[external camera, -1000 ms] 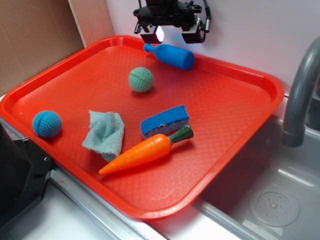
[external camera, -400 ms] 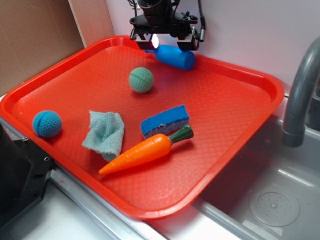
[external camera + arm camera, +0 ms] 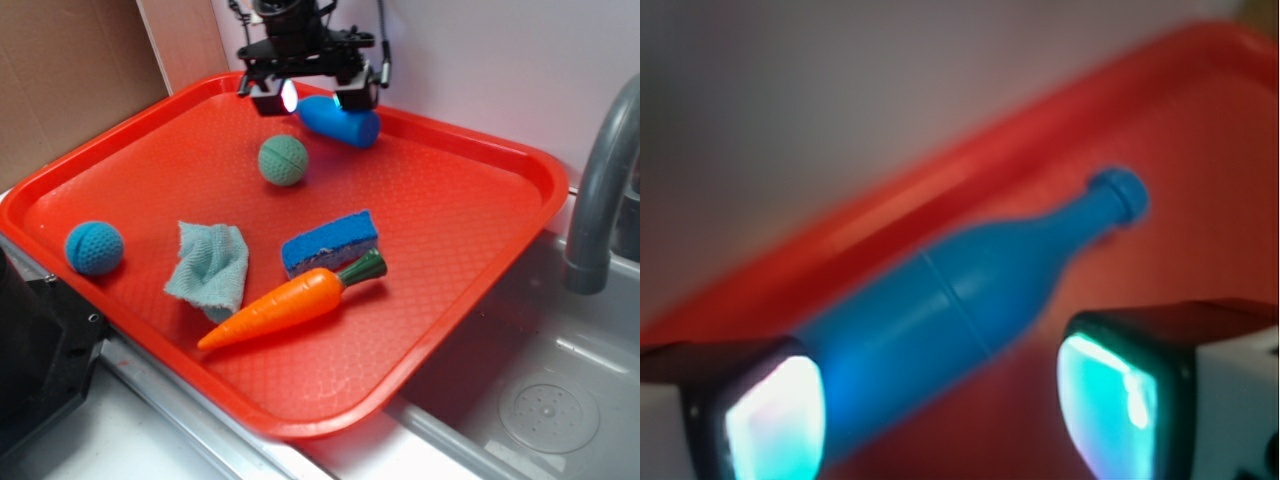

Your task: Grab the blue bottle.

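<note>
Blue bottle point(image 3: 340, 120) lies on its side at the red tray's point(image 3: 480, 215) far rim, long axis along that rim, neck seemingly toward the far-left corner. We see the gripper point(image 3: 314, 96) over it, jaws spread, astride its body. Also in the tray: two balls, cloth, sponge, carrot.

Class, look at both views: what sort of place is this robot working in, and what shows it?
Probably a toy kitchen: a grey faucet over a sink basin, beside a red tray holding a plastic carrot and sponge.
</note>
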You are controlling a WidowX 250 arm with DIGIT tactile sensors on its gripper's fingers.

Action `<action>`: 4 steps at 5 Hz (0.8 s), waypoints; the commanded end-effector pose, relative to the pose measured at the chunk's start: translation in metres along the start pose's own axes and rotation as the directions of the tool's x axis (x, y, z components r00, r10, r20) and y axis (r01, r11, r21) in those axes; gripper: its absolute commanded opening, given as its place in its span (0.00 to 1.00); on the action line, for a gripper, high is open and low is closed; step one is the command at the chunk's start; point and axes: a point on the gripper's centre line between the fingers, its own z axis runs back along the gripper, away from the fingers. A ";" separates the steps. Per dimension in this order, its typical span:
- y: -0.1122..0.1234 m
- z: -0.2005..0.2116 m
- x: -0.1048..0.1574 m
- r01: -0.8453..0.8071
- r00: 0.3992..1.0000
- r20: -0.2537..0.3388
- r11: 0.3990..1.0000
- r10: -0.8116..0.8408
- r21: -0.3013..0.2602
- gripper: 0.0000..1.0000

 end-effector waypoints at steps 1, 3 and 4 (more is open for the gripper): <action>0.009 0.021 -0.013 0.022 1.000 -0.019 1.000 -0.022 -0.011 1.00; -0.003 0.058 0.001 0.062 0.970 0.237 0.997 -0.050 -0.046 1.00; -0.004 0.055 0.020 0.071 0.966 0.252 0.997 -0.063 -0.022 1.00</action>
